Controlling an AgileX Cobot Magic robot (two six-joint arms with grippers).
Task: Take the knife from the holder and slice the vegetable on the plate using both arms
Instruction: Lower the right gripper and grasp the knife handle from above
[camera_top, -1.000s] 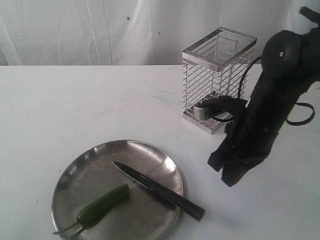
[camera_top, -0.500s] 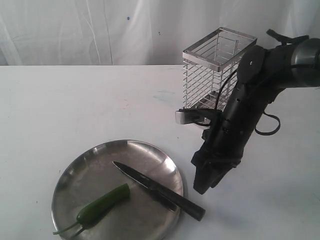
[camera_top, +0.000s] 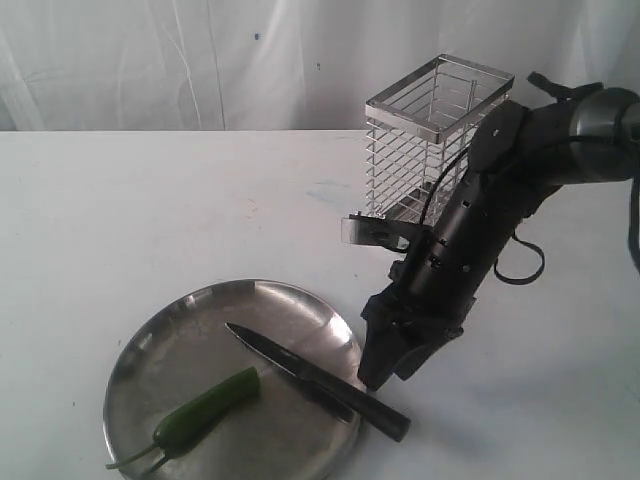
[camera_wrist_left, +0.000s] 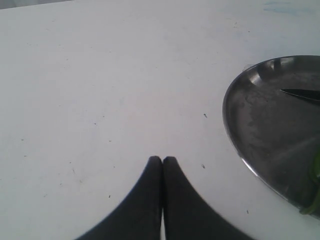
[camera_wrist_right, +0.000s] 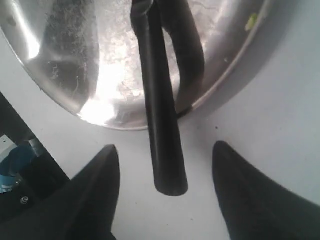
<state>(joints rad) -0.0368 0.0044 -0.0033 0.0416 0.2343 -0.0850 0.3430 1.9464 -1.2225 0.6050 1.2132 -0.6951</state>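
The knife (camera_top: 315, 380) lies across the steel plate (camera_top: 180, 330), blade on the plate, black handle (camera_top: 385, 415) sticking out over the rim onto the table. A green chili (camera_top: 205, 408) lies on the plate beside the blade. My right gripper (camera_top: 378, 375) hangs open just above the handle end; in the right wrist view the handle (camera_wrist_right: 162, 125) points between its spread fingers (camera_wrist_right: 107, 170), untouched. The chrome wire holder (camera_top: 432, 150) stands empty behind the right arm. My left gripper (camera_wrist_left: 162, 159) is shut on nothing, over bare table beside the plate's rim (camera_wrist_left: 235, 145).
White tabletop all round, with a white curtain backdrop behind. The right arm's cables (camera_top: 515, 265) loop close to the holder's base.
The right arm has swung left and down from beside the holder, bringing its open gripper over the knife handle. Knife, chili and plate have not moved.
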